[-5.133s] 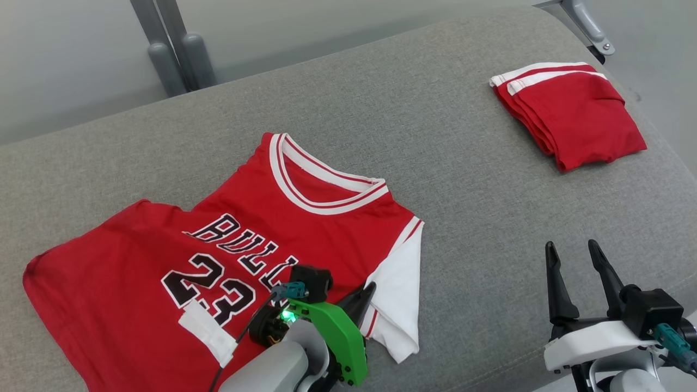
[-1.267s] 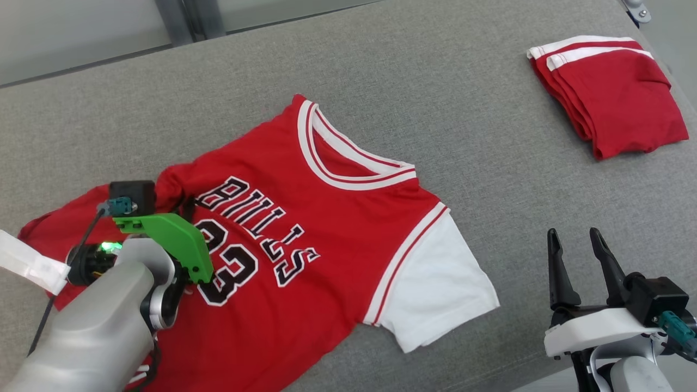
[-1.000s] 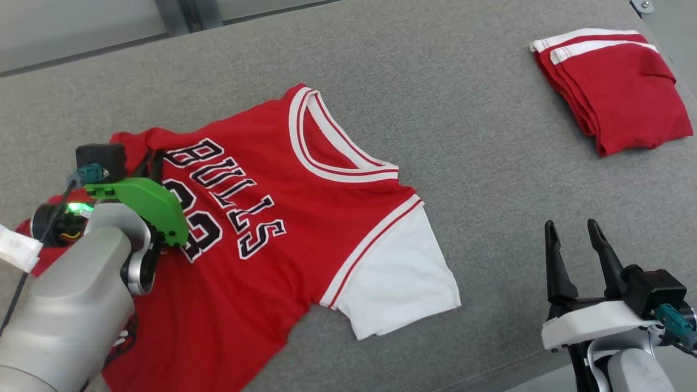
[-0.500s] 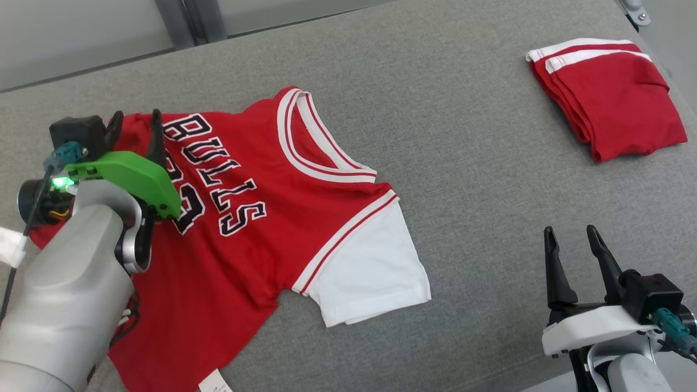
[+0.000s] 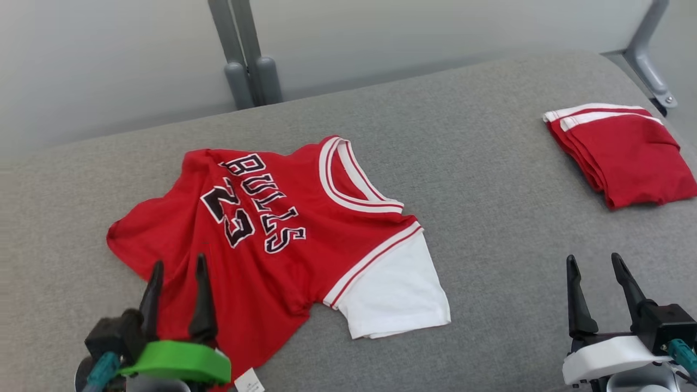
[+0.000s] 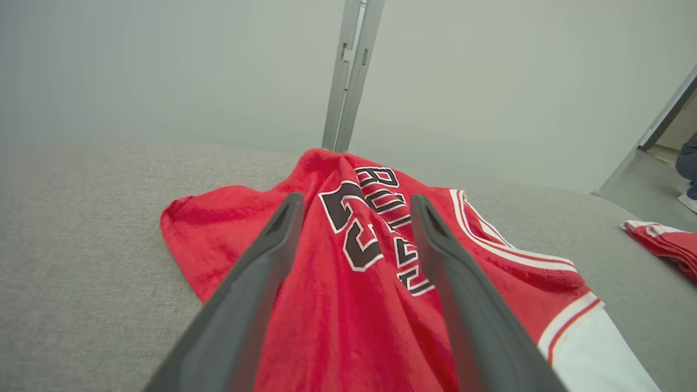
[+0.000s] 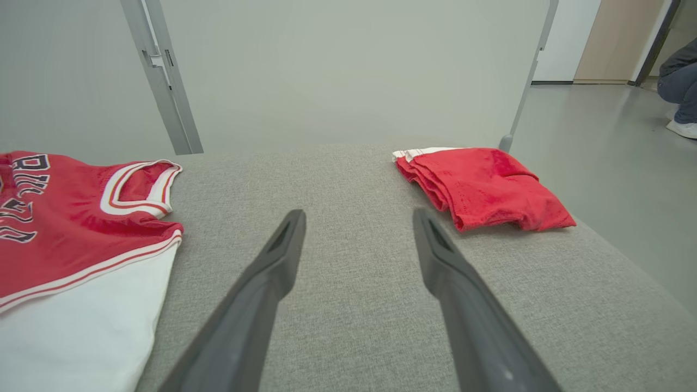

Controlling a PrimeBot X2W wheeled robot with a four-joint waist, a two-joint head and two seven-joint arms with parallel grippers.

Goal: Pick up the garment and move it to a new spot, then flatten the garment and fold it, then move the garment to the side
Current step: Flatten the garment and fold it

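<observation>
The garment [image 5: 272,234] is a red jersey with black lettering, a white-trimmed collar and a white sleeve [image 5: 395,294]. It lies rumpled on the grey cushioned surface [image 5: 490,218], its far left part bunched up. My left gripper [image 5: 177,269] stands open at the lower left, over the jersey's near hem, with nothing between its fingers. The left wrist view looks along those fingers at the jersey [image 6: 354,272]. At the lower right my right gripper [image 5: 596,261] is open and empty over bare cushion, with the jersey [image 7: 65,218] to its left in the right wrist view.
A folded red garment [image 5: 621,152] with white trim lies at the far right of the cushion, near its edge [image 7: 484,188]. Grey metal posts [image 5: 245,60] stand behind the cushion. A person's foot and leg [image 7: 678,81] show on the floor far right.
My left gripper let go of the jersey, opened and drew back toward the near edge. The jersey stayed bunched where it was dropped. The head camera tilted up. The right arm held still.
</observation>
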